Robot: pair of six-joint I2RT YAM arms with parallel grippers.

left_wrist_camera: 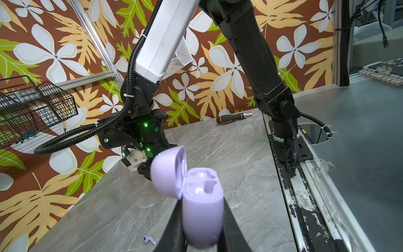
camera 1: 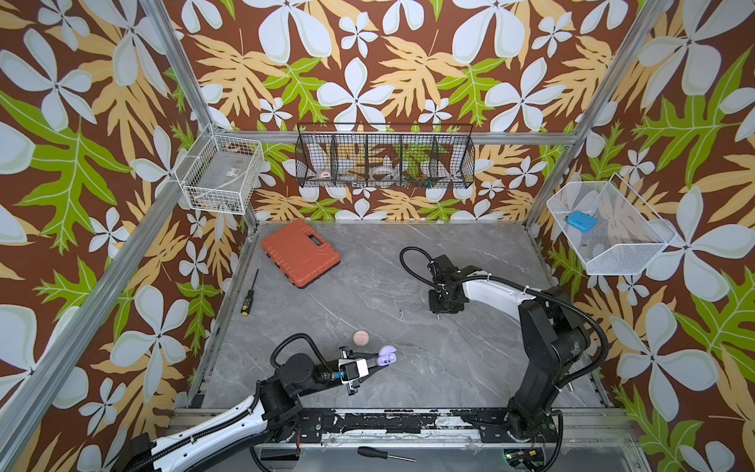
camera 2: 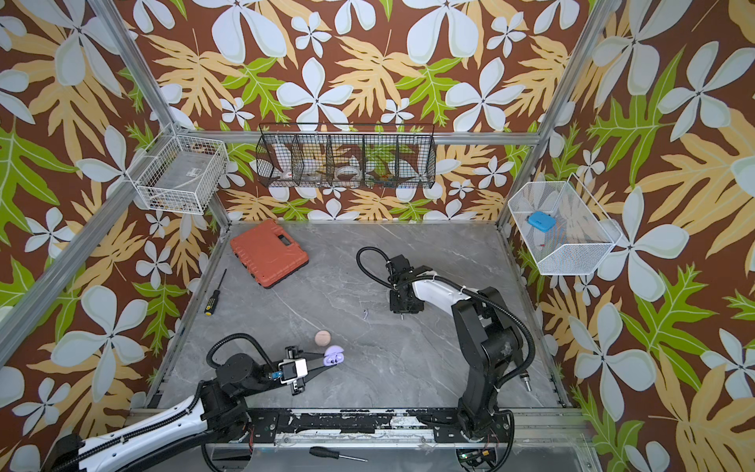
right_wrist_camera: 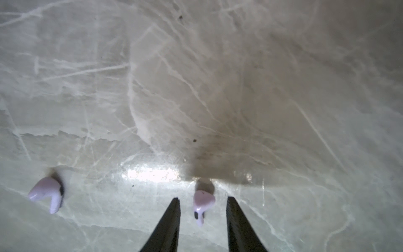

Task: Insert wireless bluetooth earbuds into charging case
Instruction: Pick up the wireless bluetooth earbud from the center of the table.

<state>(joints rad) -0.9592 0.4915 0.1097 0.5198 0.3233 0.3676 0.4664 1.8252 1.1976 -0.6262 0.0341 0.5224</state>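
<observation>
**Barely under way: both lilac buds lie outside the case**

Starting at the left, my left gripper point(camera 1: 378, 361) is pinching the lilac case point(left_wrist_camera: 202, 218) by its sides, near the front edge of the table point(camera 1: 449, 367). The case is held up clear of the surface. Its lid point(left_wrist_camera: 168, 172) stands open and both wells point(left_wrist_camera: 201, 182) look empty in the left wrist view. I count opening and presenting as done.

Just behind it, the pink case point(camera 1: 361, 337) sits shut on the table. I see no pink buds anywhere and cannot tell whether they are inside.

Further right, one lilac bud point(camera 1: 401, 314) lies loose on the table, well apart from the lilac case.

Right again, the right gripper point(right_wrist_camera: 203, 199) points down at the table. Its jaws are spread either side of the other lilac bud point(right_wrist_camera: 201, 207), with gaps on both sides and nothing gripped. In both top views the gripper's body hides that bud.

By my reckoning the pick is lined up but not made. What is left is to close on this bud, carry it across and seat it in a well. The loose one then needs the same.
</observation>
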